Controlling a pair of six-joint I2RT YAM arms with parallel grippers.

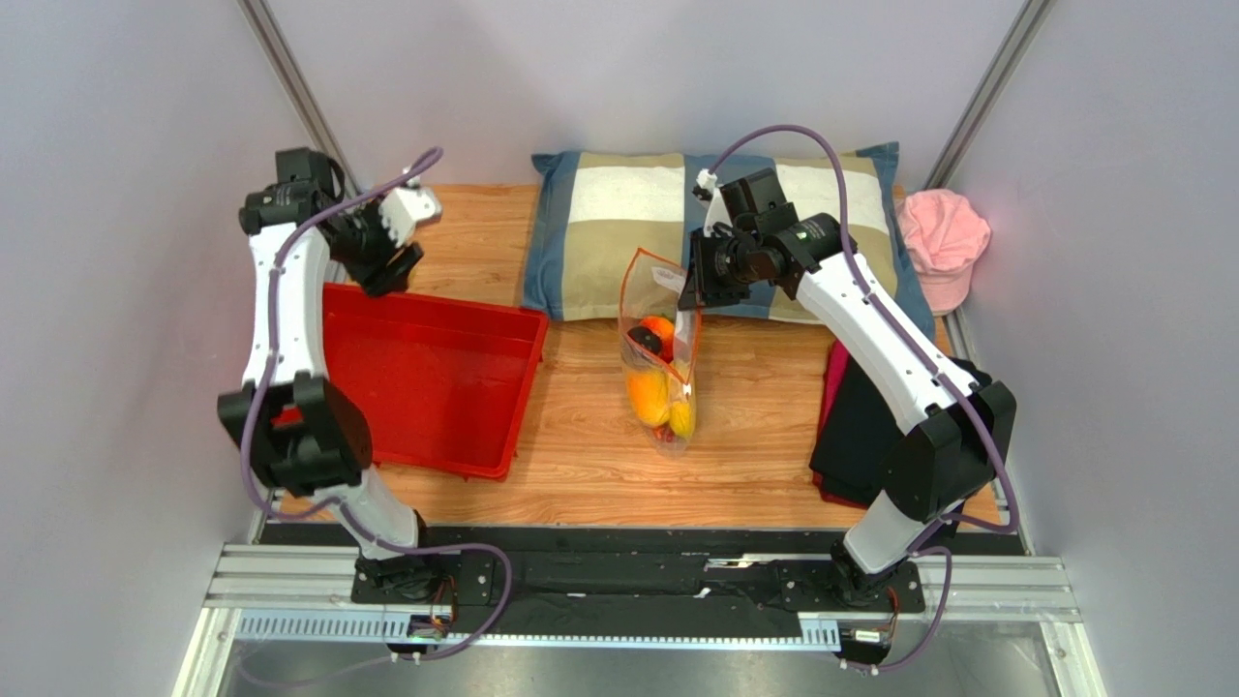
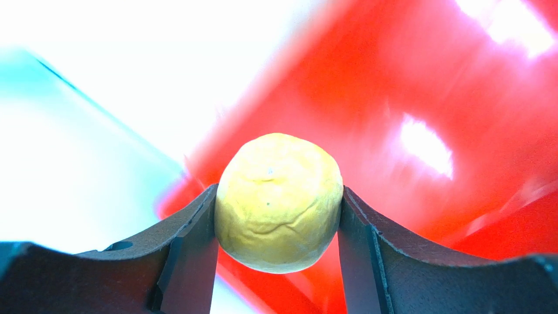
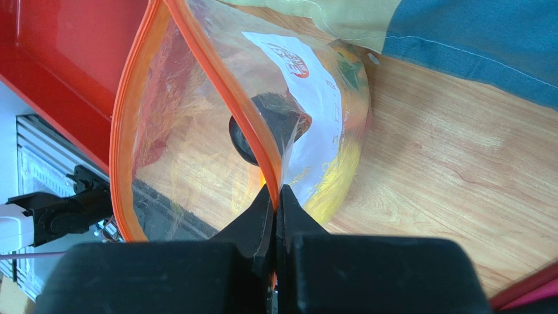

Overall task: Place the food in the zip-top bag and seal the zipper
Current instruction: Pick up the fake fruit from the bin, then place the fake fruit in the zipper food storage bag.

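A round yellow fruit (image 2: 278, 203) is gripped between the two fingers of the left tool (image 2: 278, 196). The fingers stand partway open and press on its left and right sides. In the top view the left tool (image 1: 390, 240) is seen raised over the far left corner of a red tray (image 1: 436, 378). The tray is blurred in the left wrist view behind the fruit.

The right tool (image 3: 276, 193) is pinched fully closed on the orange zipper (image 3: 223, 85) of the clear bag (image 3: 196, 131), at one point along the strip. The mouth of the bag is held apart, so that the strip forms an open loop. A white label (image 3: 308, 98) is seen on the wall of the bag.

In the top view the bag (image 1: 662, 349) is seen held up by the right tool (image 1: 695, 276) over the wooden surface (image 1: 611, 465), between the tray and a dark cloth (image 1: 858, 421), just in front of a checked pillow (image 1: 611, 218). Whether its lower end rests on the surface cannot be told. Several pieces of food are seen inside it. A dark round fruit (image 1: 644, 343) is near the top, and an orange fruit (image 1: 647, 395) and a yellow piece (image 1: 681, 417) are lower down. A pink cap (image 1: 943, 240) is seen at the far right, beside the pillow.
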